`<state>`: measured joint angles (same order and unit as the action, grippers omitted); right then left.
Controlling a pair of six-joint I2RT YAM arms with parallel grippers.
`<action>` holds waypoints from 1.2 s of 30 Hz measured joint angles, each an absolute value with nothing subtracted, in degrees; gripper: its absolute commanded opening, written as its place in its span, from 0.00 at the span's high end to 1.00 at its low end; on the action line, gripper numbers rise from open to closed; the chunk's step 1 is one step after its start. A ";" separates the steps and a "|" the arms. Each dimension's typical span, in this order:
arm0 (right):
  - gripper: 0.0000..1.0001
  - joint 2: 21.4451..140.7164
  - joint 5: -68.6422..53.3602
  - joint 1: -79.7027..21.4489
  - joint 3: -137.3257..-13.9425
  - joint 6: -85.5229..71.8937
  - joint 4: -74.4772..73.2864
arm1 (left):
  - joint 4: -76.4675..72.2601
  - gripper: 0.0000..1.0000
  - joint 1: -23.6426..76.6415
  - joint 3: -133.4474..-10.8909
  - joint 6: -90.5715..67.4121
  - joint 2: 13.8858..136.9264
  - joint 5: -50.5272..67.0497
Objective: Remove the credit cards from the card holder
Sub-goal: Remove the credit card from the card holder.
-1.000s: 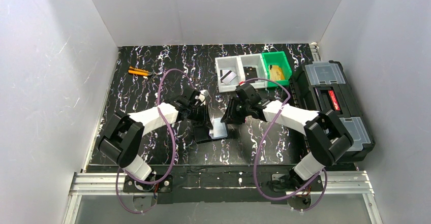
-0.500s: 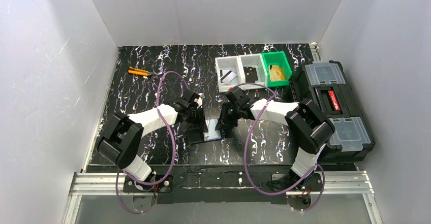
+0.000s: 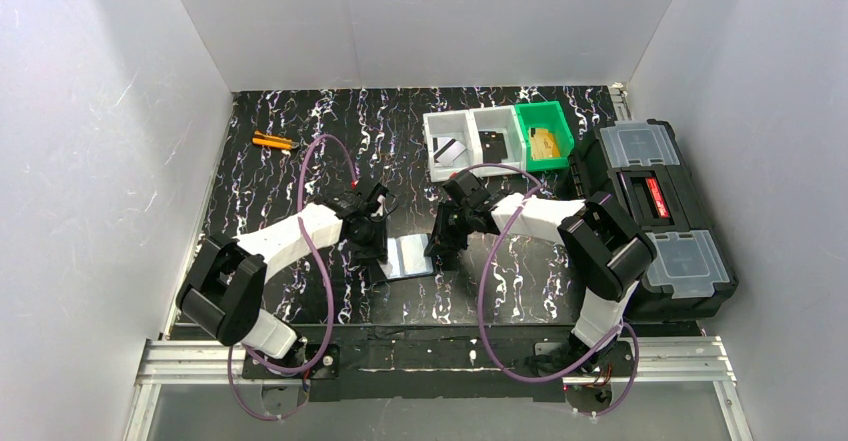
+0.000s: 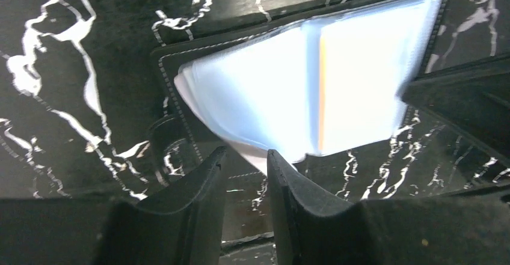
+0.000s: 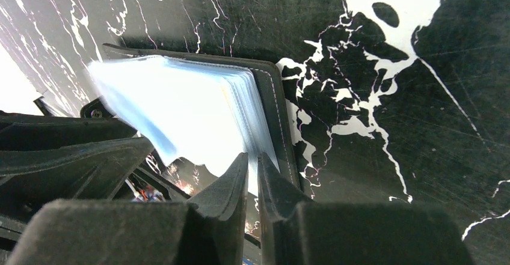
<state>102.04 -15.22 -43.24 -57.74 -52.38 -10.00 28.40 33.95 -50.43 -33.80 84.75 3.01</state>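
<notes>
The card holder (image 3: 408,258) lies open on the table between both grippers, its glossy blue-grey sleeves (image 4: 264,85) fanned upward. My left gripper (image 4: 246,154) stands open at the holder's left edge (image 3: 375,253), a sleeve corner just ahead of its tips and nothing pinched. My right gripper (image 5: 253,157) is at the holder's right edge (image 3: 443,246), its jaws nearly together on the pale edge of the sleeves (image 5: 180,109). One silvery credit card (image 3: 449,150) with a dark stripe lies in the left white bin. Any cards inside the sleeves are washed out by glare.
Two white bins (image 3: 470,121) and a green bin (image 3: 560,126) stand behind the holder; the green one holds a tan thing. A large black toolbox (image 3: 650,211) fills the right side. An orange tool (image 3: 272,141) lies at the back left.
My left gripper has let go and drawn back left; the holder's raised flap now lies flatter. My right gripper moved left to the holder's right edge and closed.
</notes>
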 measured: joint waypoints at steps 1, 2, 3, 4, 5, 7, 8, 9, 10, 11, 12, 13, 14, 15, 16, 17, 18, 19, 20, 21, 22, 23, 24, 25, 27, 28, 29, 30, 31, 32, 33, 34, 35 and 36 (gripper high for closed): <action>0.82 102.10 -15.29 -43.24 -57.82 -52.38 -10.11 | 29.21 0.71 33.95 -50.61 -33.63 84.75 2.22; 0.82 102.10 -15.29 -43.27 -57.93 -52.38 -10.17 | 30.06 0.70 33.95 -50.78 -33.52 84.75 1.41; 0.82 102.10 -15.27 -43.27 -58.04 -52.36 -10.28 | 30.81 0.70 33.95 -50.94 -33.43 84.77 0.71; 0.81 102.10 -15.22 -43.27 -58.13 -52.36 -10.37 | 31.44 0.70 33.95 -51.09 -33.41 84.82 0.16; 0.81 102.10 -15.18 -43.27 -58.30 -52.34 -10.55 | 31.92 0.70 33.95 -51.20 -33.36 84.86 -0.32; 0.81 102.10 -15.03 -43.27 -58.50 -52.21 -10.63 | 32.95 0.71 33.95 -51.51 -33.19 85.08 -1.26; 0.81 102.10 -14.92 -43.24 -58.63 -52.12 -10.94 | 33.36 0.72 33.95 -51.66 -33.15 85.19 -1.58; 0.81 102.10 -14.90 -43.24 -58.81 -52.05 -11.27 | 34.06 0.71 33.95 -52.03 -33.08 85.41 -2.04; 0.81 102.10 -14.72 -43.24 -59.16 -51.88 -11.94 | 34.81 0.71 33.95 -52.53 -33.04 85.71 -2.52; 0.80 102.10 -14.68 -43.27 -59.42 -51.70 -12.32 | 35.38 0.70 33.95 -53.04 -33.01 85.91 -2.92; 0.80 102.10 -14.63 -43.27 -59.70 -51.62 -12.62 | 36.03 0.69 33.95 -53.52 -33.01 85.95 -3.31; 0.80 102.10 -14.46 -43.27 -60.16 -51.37 -13.19 | 36.67 0.69 33.95 -54.02 -32.99 85.84 -3.68; 0.80 102.10 -14.28 -43.27 -60.58 -51.13 -13.56 | 37.54 0.69 33.95 -54.76 -32.97 85.71 -3.92; 0.80 102.10 -14.15 -43.27 -60.88 -50.96 -13.67 | 38.28 0.69 33.95 -55.48 -32.88 85.54 -4.05; 0.80 102.08 -14.02 -43.27 -61.17 -50.81 -13.78 | 39.18 0.69 33.95 -56.47 -32.75 85.34 -4.14; 0.80 102.08 -13.96 -43.27 -61.45 -50.76 -13.91 | 40.10 0.70 33.95 -57.69 -32.58 85.10 -4.14; 0.80 102.06 -13.85 -43.27 -61.71 -50.70 -14.04 | 40.91 0.70 33.95 -58.96 -32.47 84.82 -4.12; 0.80 102.04 -13.80 -43.27 -61.87 -50.63 -14.09 | 41.58 0.70 33.95 -60.18 -32.34 84.53 -4.08; 0.80 102.04 -13.72 -43.29 -62.19 -50.57 -14.44 | 42.17 0.71 33.95 -61.67 -32.18 84.18 -3.88; 0.80 102.04 -13.69 -43.29 -62.22 -50.57 -14.46 | 42.54 0.72 33.95 -63.00 -32.12 83.81 -3.57; 0.80 102.04 -13.65 -43.31 -62.33 -50.54 -14.74 | 42.61 0.74 33.95 -64.12 -32.12 83.48 -3.16; 0.80 102.04 -13.65 -43.33 -62.46 -50.50 -15.05 | 42.48 0.77 33.95 -65.10 -32.12 83.20 -2.31; 0.80 102.04 -13.65 -43.35 -62.48 -50.43 -15.11 | 42.28 0.81 33.93 -65.71 -32.14 83.15 -1.39; 0.80 102.04 -13.63 -43.38 -62.48 -50.39 -15.14 | 41.98 0.83 33.93 -66.08 -32.21 83.22 -0.32; 0.80 102.04 -13.65 -43.44 -62.48 -50.37 -15.31 | 41.28 0.87 33.93 -66.11 -32.25 84.12 1.76; 0.80 102.04 -13.65 -43.48 -62.48 -50.37 -15.35 | 40.47 0.90 33.93 -65.87 -32.38 84.99 2.81; 0.80 102.04 -13.65 -43.53 -62.48 -50.37 -15.38 | 39.22 0.92 33.93 -65.28 -32.45 86.08 3.86; 0.80 102.04 -13.65 -43.55 -62.48 -50.35 -15.44 | 37.87 0.94 33.95 -64.40 -32.62 87.39 4.93; 0.80 102.04 -13.65 -43.55 -62.48 -50.35 -15.51 | 36.77 0.95 33.95 -63.51 -32.62 88.66 5.69; 0.80 102.04 -13.67 -43.57 -62.48 -50.33 -15.55 | 35.59 0.97 33.95 -62.48 -32.60 90.00 6.50; 0.80 102.04 -13.67 -43.59 -62.48 -50.28 -15.62 | 34.50 0.97 33.95 -61.45 -32.62 91.35 7.07; 0.80 102.04 -13.67 -43.59 -62.48 -50.15 -15.73 | 33.45 0.98 33.95 -60.23 -32.75 93.06 7.60; 0.80 102.04 -13.67 -43.59 -62.48 -50.13 -15.77 | 32.88 0.98 33.95 -59.42 -32.84 94.26 7.94; 0.80 102.06 -13.69 -43.59 -62.48 -50.06 -15.84 | 32.32 0.98 33.95 -58.46 -32.97 95.46 8.16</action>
